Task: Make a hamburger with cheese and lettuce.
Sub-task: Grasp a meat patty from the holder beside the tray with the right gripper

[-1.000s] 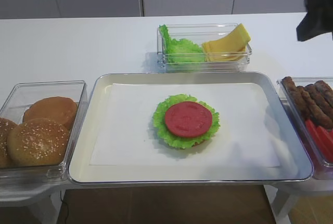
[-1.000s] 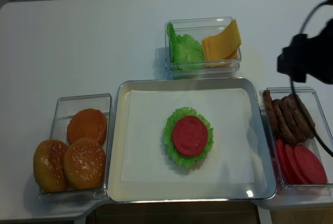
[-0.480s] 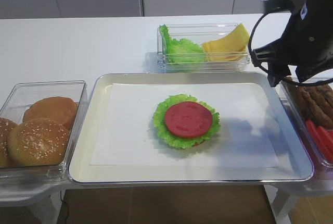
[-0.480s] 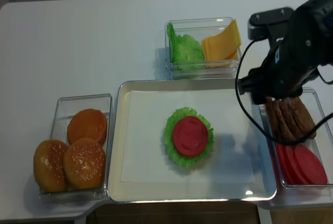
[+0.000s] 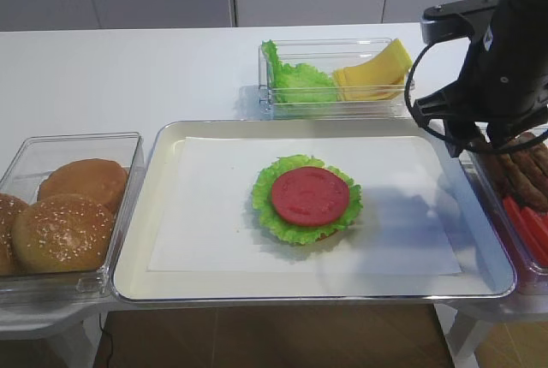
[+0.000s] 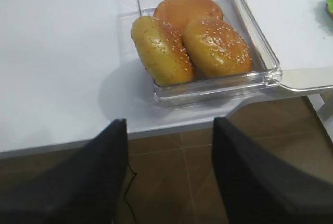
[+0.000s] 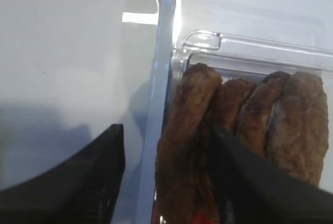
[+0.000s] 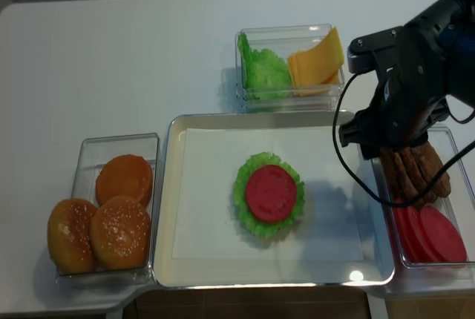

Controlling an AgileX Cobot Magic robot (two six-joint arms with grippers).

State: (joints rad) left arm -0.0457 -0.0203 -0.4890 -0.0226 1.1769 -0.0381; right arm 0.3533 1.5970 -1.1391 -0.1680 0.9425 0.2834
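Observation:
The hamburger (image 5: 308, 198) (image 8: 270, 194) lies mid-tray: a frilly green lettuce (image 5: 287, 218) leaf with a round red slice on top, its bun base hidden underneath. Cheese (image 5: 373, 73) (image 8: 316, 59) slices lean in the clear back box beside more lettuce (image 5: 296, 82). My right gripper (image 7: 166, 128) hangs open over the right-hand box. Its fingers straddle the leftmost brown patty (image 7: 186, 146), one finger above the tray rim and the other between patties. My left gripper (image 6: 167, 129) is open and holds nothing, over the floor in front of the table's edge.
The metal tray (image 5: 135, 252) holds a white paper sheet. A clear box of sesame buns (image 5: 62, 231) (image 6: 216, 44) stands at the left. The right box holds brown patties (image 8: 413, 172) and red slices (image 8: 432, 234). The right arm (image 5: 501, 60) and its cable hang over the tray's right edge.
The right arm has swung in from the upper right edge and come down over the patties box. The hamburger, the cheese and the buns have not moved.

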